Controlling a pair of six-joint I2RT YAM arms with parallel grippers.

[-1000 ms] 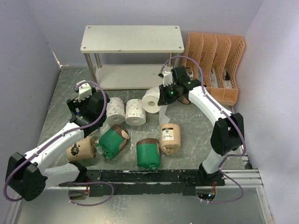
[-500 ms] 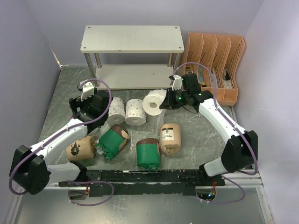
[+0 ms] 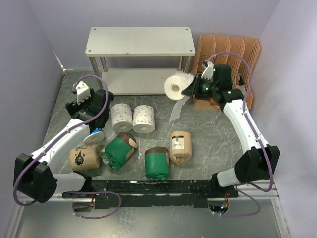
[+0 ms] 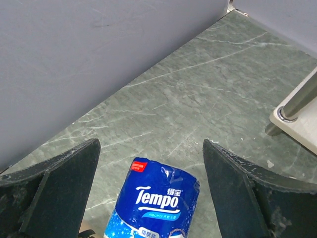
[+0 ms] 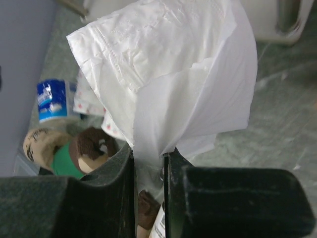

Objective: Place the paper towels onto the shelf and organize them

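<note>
My right gripper [image 3: 194,88] is shut on a plain white paper towel roll [image 3: 175,85] and holds it in the air by the right end of the shelf [image 3: 140,41]. A loose tail of paper [image 3: 178,110] hangs from it. In the right wrist view the fingers [image 5: 111,186] pinch the white paper [image 5: 168,74]. My left gripper [image 3: 85,113] is open and empty above the blue-wrapped roll [image 3: 94,135]. In the left wrist view that roll [image 4: 156,198] lies between and below the spread jaws [image 4: 151,144]. Both shelf boards are bare.
Two pink-dotted white rolls [image 3: 121,117] [image 3: 143,119], two green-wrapped rolls [image 3: 119,148] [image 3: 157,163] and two kraft rolls [image 3: 180,146] [image 3: 84,158] lie on the table in front of the shelf. An orange slotted organizer [image 3: 228,54] stands at the back right. Walls close in left and right.
My right gripper lifted the white roll off the table and carried it back and right. My left gripper barely moved; the blue roll has come into view below it.
</note>
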